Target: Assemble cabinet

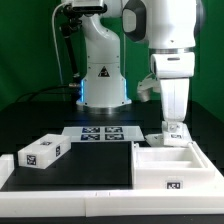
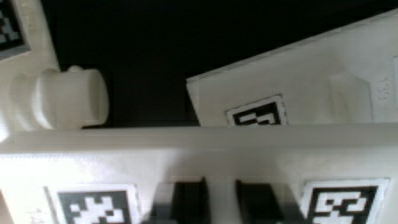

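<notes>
The cabinet body, an open white box with a tag on its front, lies at the exterior view's right front. My gripper hangs straight down just behind it, its fingers close together on the edge of a small white tagged panel. In the wrist view the two dark fingers pinch a thin white strip of that panel, which carries a tag on each side. Beyond it show a white round peg and another white tagged face. A second tagged panel lies at the left.
The marker board lies flat mid-table in front of the white robot pedestal. A white rail runs along the front and left edge of the black work mat.
</notes>
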Robot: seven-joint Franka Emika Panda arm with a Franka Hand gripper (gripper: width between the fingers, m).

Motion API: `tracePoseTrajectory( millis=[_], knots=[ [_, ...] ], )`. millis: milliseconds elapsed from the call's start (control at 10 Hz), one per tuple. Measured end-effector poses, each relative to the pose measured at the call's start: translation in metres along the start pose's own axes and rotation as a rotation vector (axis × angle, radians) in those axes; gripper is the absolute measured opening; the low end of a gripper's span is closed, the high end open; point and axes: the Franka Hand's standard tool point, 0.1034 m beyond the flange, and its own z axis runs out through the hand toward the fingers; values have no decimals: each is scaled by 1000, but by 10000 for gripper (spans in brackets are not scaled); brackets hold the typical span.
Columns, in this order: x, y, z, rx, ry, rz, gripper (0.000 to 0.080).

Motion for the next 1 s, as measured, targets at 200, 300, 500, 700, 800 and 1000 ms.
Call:
tracePoseTrajectory(
  millis=[200,300,500,700,800,1000],
  knots=[
    [0,0,1,1,0,1,70],
    [-1,0,0,2,-1,-1,70],
    [-3,2,-1,6,-6,-4,70],
    [-5,5,-2,5,-6,2,70],
    [-4,7,-3,2,-5,4,70],
    [-3,9,0,4,-2,5,70]
  ],
)
